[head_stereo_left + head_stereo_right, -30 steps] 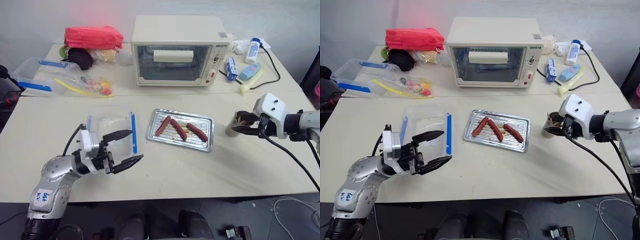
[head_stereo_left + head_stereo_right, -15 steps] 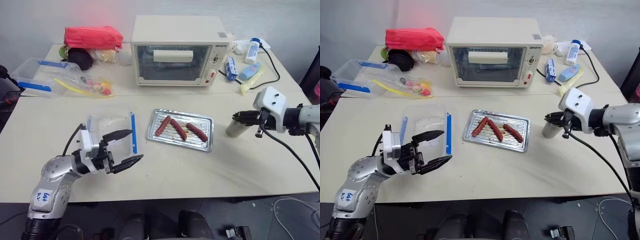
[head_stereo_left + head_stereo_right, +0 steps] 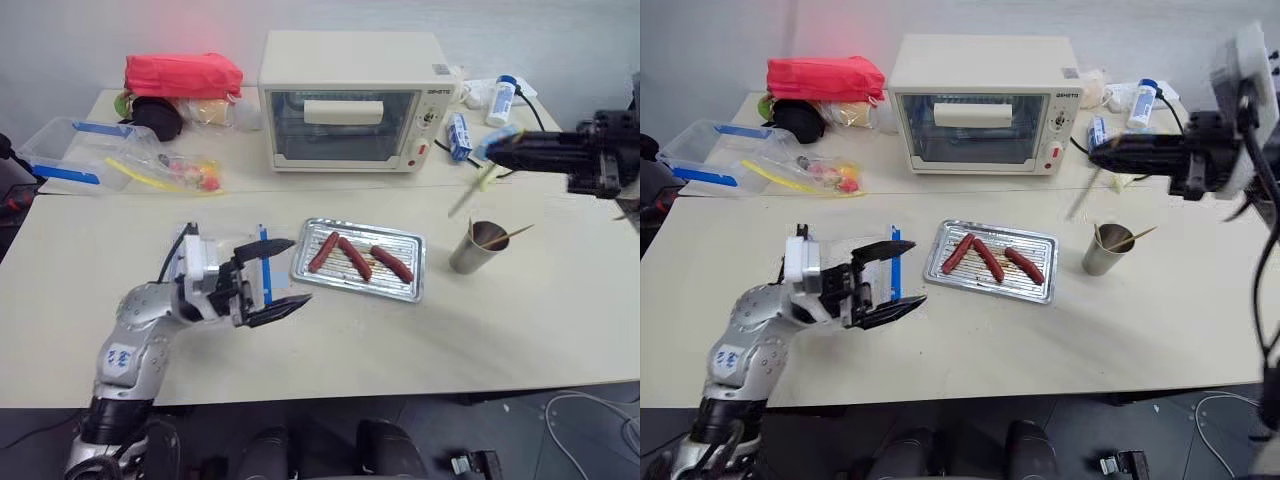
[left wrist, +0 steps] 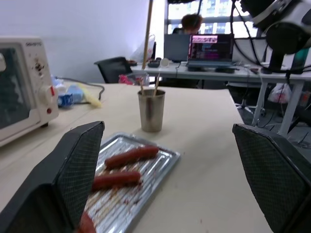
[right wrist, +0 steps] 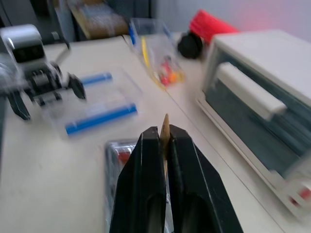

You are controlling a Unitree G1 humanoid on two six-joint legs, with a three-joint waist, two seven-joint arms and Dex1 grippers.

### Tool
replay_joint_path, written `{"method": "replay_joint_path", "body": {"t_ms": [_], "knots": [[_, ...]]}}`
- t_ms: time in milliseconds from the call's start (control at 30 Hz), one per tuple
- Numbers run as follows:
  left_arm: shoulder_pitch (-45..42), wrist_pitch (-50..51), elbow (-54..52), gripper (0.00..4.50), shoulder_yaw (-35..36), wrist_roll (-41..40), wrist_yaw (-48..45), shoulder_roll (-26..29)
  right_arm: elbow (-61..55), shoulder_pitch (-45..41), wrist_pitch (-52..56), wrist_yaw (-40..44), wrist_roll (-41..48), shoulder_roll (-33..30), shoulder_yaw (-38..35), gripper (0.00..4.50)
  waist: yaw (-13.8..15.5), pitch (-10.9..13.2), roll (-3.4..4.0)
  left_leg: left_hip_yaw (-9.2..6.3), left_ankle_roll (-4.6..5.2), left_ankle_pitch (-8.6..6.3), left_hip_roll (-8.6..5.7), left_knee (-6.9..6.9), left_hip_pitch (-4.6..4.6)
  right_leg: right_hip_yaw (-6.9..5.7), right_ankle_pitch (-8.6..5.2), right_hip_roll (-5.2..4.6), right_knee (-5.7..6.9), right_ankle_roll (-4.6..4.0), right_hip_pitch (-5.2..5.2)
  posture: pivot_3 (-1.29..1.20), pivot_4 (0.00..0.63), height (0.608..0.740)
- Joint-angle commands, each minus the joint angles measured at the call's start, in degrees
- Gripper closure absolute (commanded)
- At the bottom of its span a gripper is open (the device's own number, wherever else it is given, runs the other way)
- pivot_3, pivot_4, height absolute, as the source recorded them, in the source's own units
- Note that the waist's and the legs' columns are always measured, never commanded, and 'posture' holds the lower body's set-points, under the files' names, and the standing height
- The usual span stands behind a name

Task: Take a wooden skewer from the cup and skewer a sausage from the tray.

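Black fingers of the left gripper (image 3: 279, 272) are gaping wide and empty just left of the tray (image 3: 408, 243), where three sausages (image 3: 347, 257) are lying unpierced. Right of the tray, the cup (image 3: 474, 247) is holding spare sticks. Above it, the right gripper (image 5: 164, 145) is pinching one skewer (image 3: 1083, 193) tight, so picking is done; the spearing is left.

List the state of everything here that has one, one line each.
Right gripper: jaws shut on a wooden skewer, raised above the table.
Left gripper: jaws open, empty.
Cup: upright, skewers still inside.
Tray: three sausages lying in it, none skewered.
Toaster oven: door closed.
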Motion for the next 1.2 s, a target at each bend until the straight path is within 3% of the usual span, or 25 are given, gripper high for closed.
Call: {"method": "replay_joint_path", "body": {"t_ms": [33, 233, 433, 767, 867, 1200], "knots": [[-3.0, -4.0, 1.4, 0.00, -1.1, 1.9, 2.0, -3.8, -3.8, 1.2, 3.9, -10.1, 8.2, 8.2, -4.7, 4.46, 0.1, 0.0, -0.01, -0.02, 0.00, 0.00, -0.01, 0.03, -0.03, -0.05, 0.00, 0.00, 0.02, 0.00, 0.00, 0.00, 0.150, 0.740], [-7.5, -6.5, 3.2, 0.00, -2.7, 2.2, 5.4, -11.8, -7.7, 3.1, 8.4, -27.1, 22.0, 21.4, -9.5, 4.46, 0.8, 0.0, 0.00, -0.27, 0.17, 0.07, -0.16, 0.57, -0.97, -0.30, 0.07, 0.21, 0.30, 0.13, -0.63, 0.00, 0.150, 0.740], [-10.3, -8.3, 4.2, 0.00, -1.7, 2.5, 9.5, -16.2, -12.1, 7.8, 9.1, -34.0, 28.6, 23.9, -9.0, 4.46, 1.4, 0.0, 0.00, -0.21, 0.26, 0.12, -0.24, 0.57, -0.99, -0.25, 0.13, 0.20, 0.25, 0.25, -0.62, 0.00, 0.150, 0.740], [-10.3, -8.6, 3.4, 0.00, -2.7, 2.4, 10.0, -17.1, -14.5, 10.7, 6.7, -41.4, 35.7, 25.8, -7.4, 4.46, 1.4, 0.0, 0.00, -0.18, 0.30, 0.14, -0.24, 0.56, -0.99, -0.23, 0.14, 0.21, 0.25, 0.26, -0.63, 0.00, 0.150, 0.740], [-10.5, -8.8, 3.7, 0.63, -2.5, 2.5, 10.1, -17.0, -14.8, 11.3, 6.5, -42.0, 37.2, 25.7, -7.1, 4.50, 1.4, 0.0, 0.00, -0.18, 0.31, 0.14, -0.23, 0.55, -0.99, -0.23, 0.15, 0.22, 0.25, 0.26, -0.63, 0.00, 0.150, 0.740], [-10.4, -9.0, 3.2, 3.86, -2.4, 2.4, 10.7, -17.0, -15.3, 13.3, 5.5, -42.2, 38.5, 25.3, -5.9, 4.50, 1.4, 0.0, 0.00, -0.18, 0.31, 0.14, -0.23, 0.55, -0.99, -0.23, 0.15, 0.22, 0.23, 0.26, -0.63, 0.00, 0.150, 0.740]]}}
